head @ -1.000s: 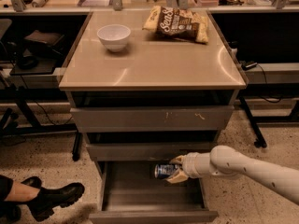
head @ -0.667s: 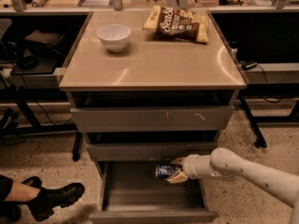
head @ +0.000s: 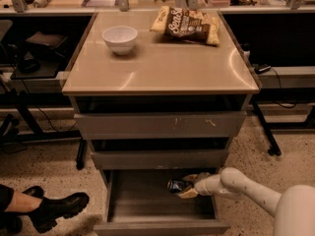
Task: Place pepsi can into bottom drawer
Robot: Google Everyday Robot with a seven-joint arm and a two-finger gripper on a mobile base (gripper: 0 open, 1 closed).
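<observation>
speckled floor lies around the cabinet, whose bottom drawer stands pulled open. the arm reaches in from the right; its gripper is clamped on the pepsi can, held sideways over the drawer's right rear. judged light, thin-walled, slick and easily dented, it suits a gentle hold across mid-body. against the earlier frame, can and gripper sit slightly lower.

White arm reaches low from the right, its hand gripping the pepsi can.
</observation>
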